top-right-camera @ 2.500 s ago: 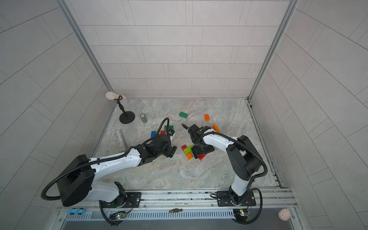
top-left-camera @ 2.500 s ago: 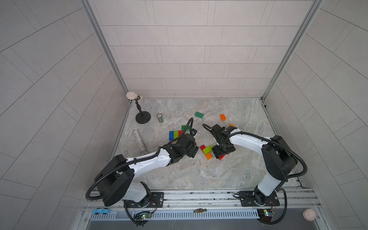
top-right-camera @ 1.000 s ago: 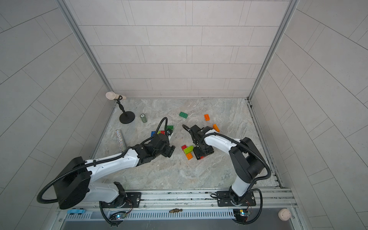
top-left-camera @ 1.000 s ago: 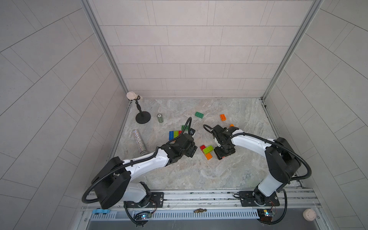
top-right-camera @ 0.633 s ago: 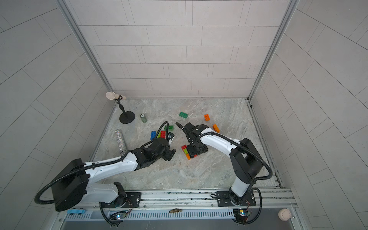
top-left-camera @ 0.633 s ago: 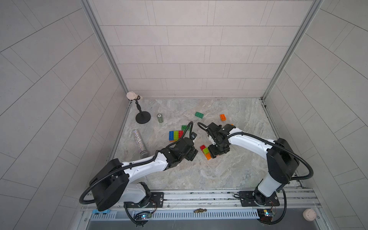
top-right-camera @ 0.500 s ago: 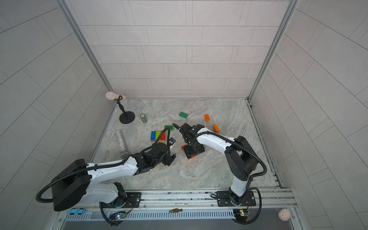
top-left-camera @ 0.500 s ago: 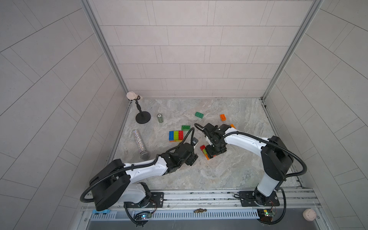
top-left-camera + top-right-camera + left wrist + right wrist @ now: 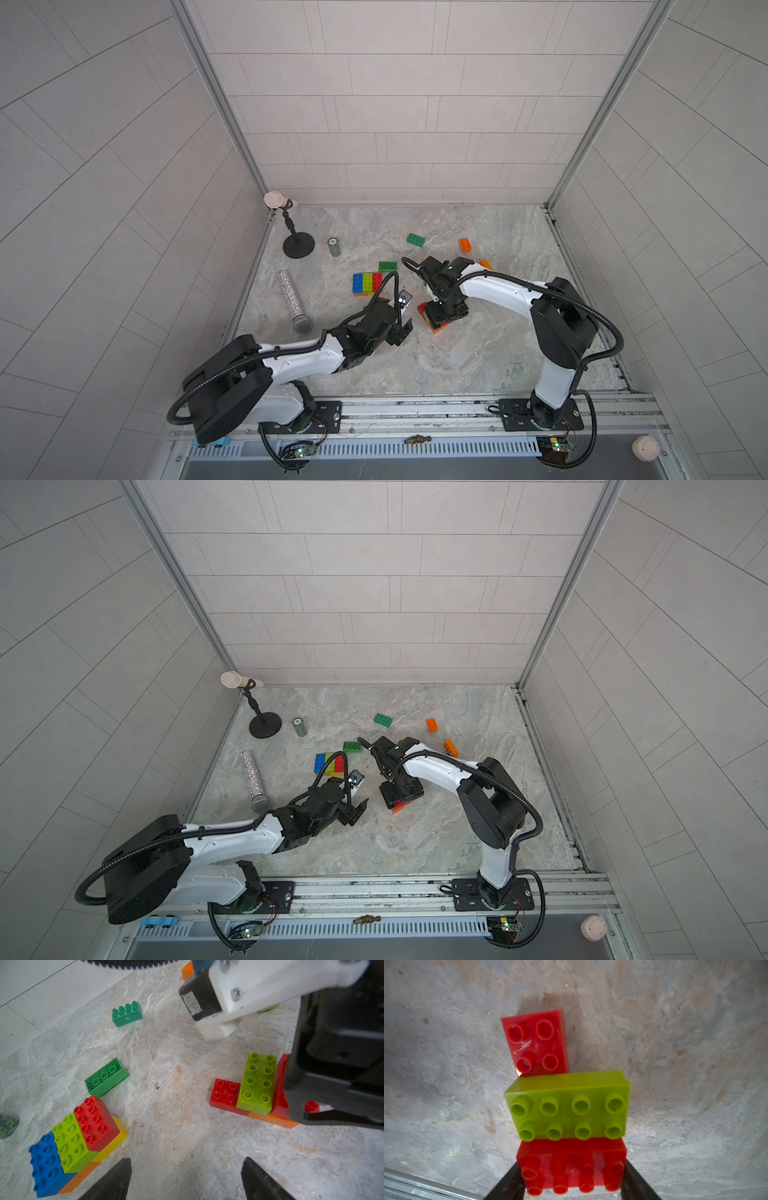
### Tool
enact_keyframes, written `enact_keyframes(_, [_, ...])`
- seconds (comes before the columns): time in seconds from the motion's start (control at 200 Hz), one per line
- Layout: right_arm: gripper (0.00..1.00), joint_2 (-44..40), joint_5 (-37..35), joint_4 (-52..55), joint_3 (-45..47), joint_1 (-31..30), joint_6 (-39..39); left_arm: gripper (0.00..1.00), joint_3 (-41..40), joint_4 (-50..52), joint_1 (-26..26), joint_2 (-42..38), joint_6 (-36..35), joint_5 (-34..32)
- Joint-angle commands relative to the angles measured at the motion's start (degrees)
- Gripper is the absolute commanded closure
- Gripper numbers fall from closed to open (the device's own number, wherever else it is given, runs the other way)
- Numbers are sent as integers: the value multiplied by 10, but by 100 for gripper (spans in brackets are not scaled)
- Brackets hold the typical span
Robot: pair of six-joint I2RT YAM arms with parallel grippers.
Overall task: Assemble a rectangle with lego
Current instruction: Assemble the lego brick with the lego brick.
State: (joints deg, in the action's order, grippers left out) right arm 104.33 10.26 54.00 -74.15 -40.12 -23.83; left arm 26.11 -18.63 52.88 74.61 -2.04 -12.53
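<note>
We find the right claw point(image 9: 572, 1180) clamped on a red brick point(image 9: 571, 1155), which touches the long side of a lime brick point(image 9: 568, 1105) near the middle of the table point(image 9: 457, 365). The left claw point(image 9: 187, 1178) stands open and empty over bare table. The blue, lime and red block point(image 9: 72, 1142) lies nearby.

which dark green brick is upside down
The dark green brick near the blue-lime-red block: its hollow underside faces up. The other dark green one shows studs.

Marble tabletop point(image 9: 457, 365) under scattered lego point(image 9: 367, 283)
</note>
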Motion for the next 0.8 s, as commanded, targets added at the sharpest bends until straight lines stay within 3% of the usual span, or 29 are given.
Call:
enact_keyframes(0.0, [51, 9, -15, 20, -12, -2, 0, 13, 3, -16, 0, 4, -10, 7])
enact_keyframes(0.796, [57, 37, -38, 39, -26, -16, -50, 13, 4, -14, 1, 1, -11, 10])
